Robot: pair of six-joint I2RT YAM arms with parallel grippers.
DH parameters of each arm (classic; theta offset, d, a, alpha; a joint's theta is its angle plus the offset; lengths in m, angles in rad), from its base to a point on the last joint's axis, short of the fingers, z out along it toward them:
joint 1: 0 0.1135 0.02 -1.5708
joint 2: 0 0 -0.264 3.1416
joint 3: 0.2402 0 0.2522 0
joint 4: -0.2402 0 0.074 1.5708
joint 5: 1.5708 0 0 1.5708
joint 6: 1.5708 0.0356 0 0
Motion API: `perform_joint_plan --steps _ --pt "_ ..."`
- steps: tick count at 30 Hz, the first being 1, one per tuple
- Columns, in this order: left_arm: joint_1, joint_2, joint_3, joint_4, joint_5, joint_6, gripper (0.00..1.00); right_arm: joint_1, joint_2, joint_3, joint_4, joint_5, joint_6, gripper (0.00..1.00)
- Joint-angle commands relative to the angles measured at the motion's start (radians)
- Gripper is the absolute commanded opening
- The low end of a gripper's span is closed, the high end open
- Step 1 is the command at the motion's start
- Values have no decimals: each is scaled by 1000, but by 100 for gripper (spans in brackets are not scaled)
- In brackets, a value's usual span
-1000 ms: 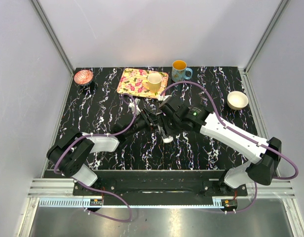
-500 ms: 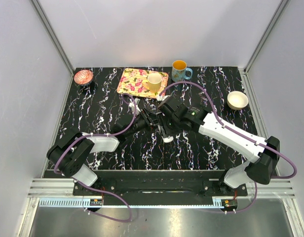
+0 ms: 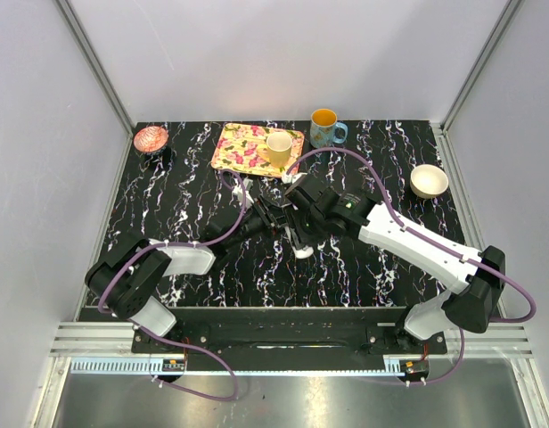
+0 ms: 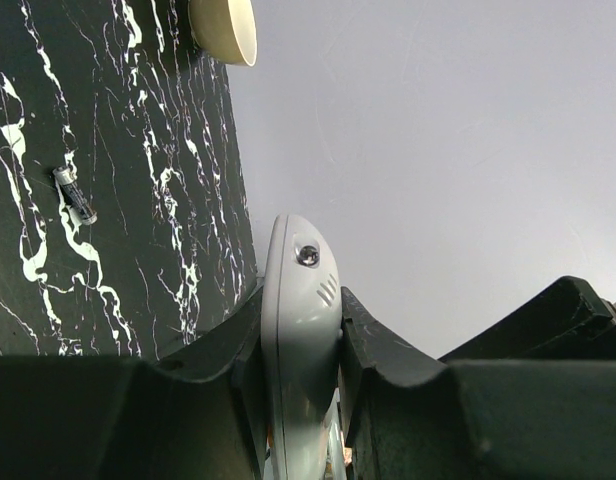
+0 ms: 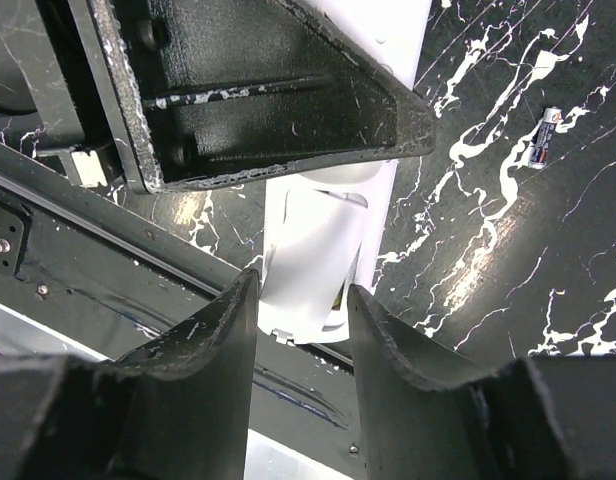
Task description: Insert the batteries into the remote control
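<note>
- Table (image 3: 167,205), black with white veining, carries everything you see; both arms reach in from the near edge and meet just behind its middle.
- Your left gripper (image 4: 300,300) is clamped on the remote control (image 4: 300,330). In the left wrist view, one black finger (image 4: 373,350) presses each long side and the white bar's rounded end pokes out past the tips.
- Your right gripper (image 5: 301,285) straddles the other end of the same remote control. In the right wrist view, the white bar runs down between its two fingers (image 5: 223,325), very close on both sides. You cannot tell from these views whether they are touching it or just short of it.
- The remote control is off the table surface, held between the two grippers, with the left gripper's black body directly above it in the right wrist view.
- A flowered tray (image 3: 243,147) sits at the far edge with a yellow cup (image 3: 278,147) on its right end.
- A cream bowl (image 3: 429,181) sits at the far right, well apart from the grippers.
- A pink bowl (image 3: 151,138) sits in the far left corner.
- A blue mug (image 3: 325,127) stands just right of the tray.
- One battery (image 4: 75,194), dark with silver ends, lies flat on the table, apart from the remote control and both grippers, on the cream bowl's side.
</note>
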Motion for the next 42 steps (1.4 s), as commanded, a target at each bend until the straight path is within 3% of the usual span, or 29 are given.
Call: perform_joint_plan --steps 1,12,17,22,25,26,32,39,42 --pt "-4 6 -3 130 35 -46 0 8 0 42 -38 44 -52 22" --pt "-4 10 -2 145 38 -57 0 8 3 48 -52 21 -64 11" --pt "-4 9 1 144 41 -57 0 9 6 45 -44 6 -51 1" --pt "-6 12 1 138 43 -51 0 9 14 61 -52 4 -43 0" --pt "-6 15 3 139 41 -51 0 11 13 71 -57 17 -37 11" --pt "-6 16 3 139 41 -49 0 11 14 73 -60 21 -34 22" --pt "-6 15 4 132 40 -44 0 9 14 78 -57 32 -18 41" --pt "-4 15 7 119 33 -34 0 11 -3 87 -60 40 -3 74" --pt "-6 15 12 118 33 -32 0 9 -7 84 -55 37 3 74"
